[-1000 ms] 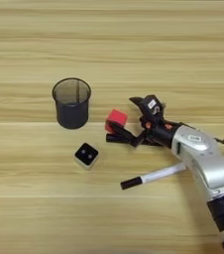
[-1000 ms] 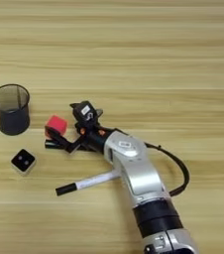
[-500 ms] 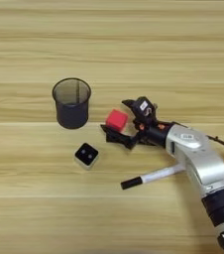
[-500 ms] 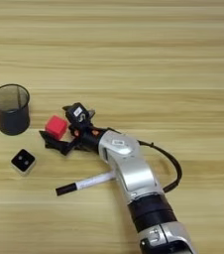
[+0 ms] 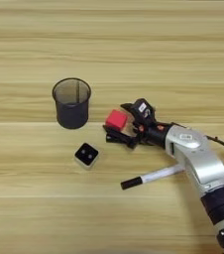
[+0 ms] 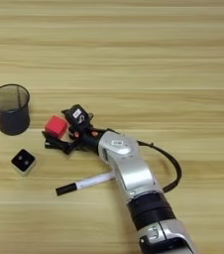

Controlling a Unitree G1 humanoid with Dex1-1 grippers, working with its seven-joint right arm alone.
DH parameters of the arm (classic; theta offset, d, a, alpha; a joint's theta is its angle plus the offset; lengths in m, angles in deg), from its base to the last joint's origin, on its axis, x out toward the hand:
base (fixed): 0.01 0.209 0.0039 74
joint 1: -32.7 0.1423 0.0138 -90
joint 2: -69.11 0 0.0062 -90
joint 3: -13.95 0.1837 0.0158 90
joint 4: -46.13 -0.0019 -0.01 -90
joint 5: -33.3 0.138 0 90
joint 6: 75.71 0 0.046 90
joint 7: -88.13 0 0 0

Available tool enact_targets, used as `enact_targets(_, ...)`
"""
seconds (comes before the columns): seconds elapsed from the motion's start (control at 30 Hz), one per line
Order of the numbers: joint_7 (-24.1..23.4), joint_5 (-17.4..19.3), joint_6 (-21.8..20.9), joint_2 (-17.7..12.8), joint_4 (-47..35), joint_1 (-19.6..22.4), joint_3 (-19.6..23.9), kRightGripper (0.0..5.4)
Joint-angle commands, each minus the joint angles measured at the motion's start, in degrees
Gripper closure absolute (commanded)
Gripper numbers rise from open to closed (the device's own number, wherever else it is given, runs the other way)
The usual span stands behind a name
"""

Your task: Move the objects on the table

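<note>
A red cube [image 5: 116,119] lies on the light wooden table [image 5: 134,44], right of a black mesh cup. My right gripper [image 5: 117,122] reaches in from the right and stands open, one black finger behind the cube and the other [image 5: 118,138] in front of it. The cube [image 6: 56,126] rests between them, closer to the near finger. A white-barrelled marker [image 5: 156,174] with a black cap lies flat near the forearm, cap pointing left. I cannot make out the all-black marker apart from the black fingers.
A black mesh cup [image 5: 72,102] stands upright left of the cube. A small white block with a black top [image 5: 86,154] lies in front of the cup. A black cable [image 6: 169,166] loops beside the silver forearm [image 5: 198,161].
The gripper has slid left, so its fingers now reach past both sides of the red cube. Cube, cup, block and white marker have stayed in place.
</note>
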Motion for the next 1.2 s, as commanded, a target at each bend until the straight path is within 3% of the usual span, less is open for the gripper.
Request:
enact_targets(0.03,-0.8,-0.1,-2.1,-0.4,-1.8,3.9,0.6,1.54)
enact_targets(0.47,0.0,0.5,-2.5,-0.7,-2.3,4.2,1.4,3.05)
enact_targets(0.77,0.9,1.7,-2.6,-0.8,-5.2,4.4,2.2,3.05)
enact_targets(1.2,3.5,4.5,0.8,-2.1,-15.4,3.3,3.3,3.05)
